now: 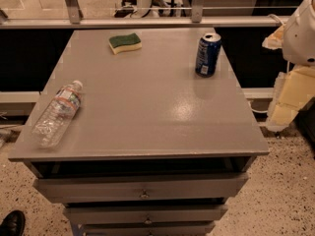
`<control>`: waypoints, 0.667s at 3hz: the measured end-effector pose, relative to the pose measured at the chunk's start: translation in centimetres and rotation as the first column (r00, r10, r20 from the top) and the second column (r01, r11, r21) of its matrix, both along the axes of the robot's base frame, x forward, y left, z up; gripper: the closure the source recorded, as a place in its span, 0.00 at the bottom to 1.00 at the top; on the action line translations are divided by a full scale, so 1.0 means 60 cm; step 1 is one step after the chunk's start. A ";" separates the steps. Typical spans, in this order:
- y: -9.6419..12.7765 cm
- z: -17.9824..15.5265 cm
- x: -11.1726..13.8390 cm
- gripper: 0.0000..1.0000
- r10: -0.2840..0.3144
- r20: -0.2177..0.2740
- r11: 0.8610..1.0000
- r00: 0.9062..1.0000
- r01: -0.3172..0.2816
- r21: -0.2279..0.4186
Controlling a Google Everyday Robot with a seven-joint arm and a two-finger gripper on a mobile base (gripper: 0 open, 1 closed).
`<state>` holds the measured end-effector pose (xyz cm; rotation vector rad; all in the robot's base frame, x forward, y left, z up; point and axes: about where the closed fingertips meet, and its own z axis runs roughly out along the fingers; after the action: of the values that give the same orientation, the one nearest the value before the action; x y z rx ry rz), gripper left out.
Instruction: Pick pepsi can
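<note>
- Pepsi can (208, 54): a small cylinder with a dark blue body and a silver rim round the top. Pale lettering runs down its side, and there is a small white-and-red mark low on the wall.
- It stands upright on the grey table (147, 112), in the far right part of the top and close to the right edge. A faint reflection of it shows on the glossy surface just in front of its base.
- Nothing touches the can.
- The gripper (288, 101) is at the right edge of the view, beyond the table's right side and lower in the view than the can. It appears as pale yellowish parts below a rounded white arm (302, 31) casing. It is apart from the can and has hold of nothing visible; it is open.
- A green and yellow sponge (125, 43) lies on the far part of the top, well to the left of the can.
- A clear plastic water bottle (56, 113) lies on its side near the left edge.
- Below the top are drawers (142, 188) with small knobs.
</note>
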<state>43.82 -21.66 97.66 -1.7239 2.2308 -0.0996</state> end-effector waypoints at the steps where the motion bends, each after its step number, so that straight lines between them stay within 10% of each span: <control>1: -0.001 0.000 0.005 0.00 -0.003 0.007 1.000 1.000 0.003 0.007; 2: -0.009 -0.008 0.051 0.00 -0.039 0.046 0.997 0.998 0.035 0.067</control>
<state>46.87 -22.22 97.16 -1.6296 2.2073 -0.0726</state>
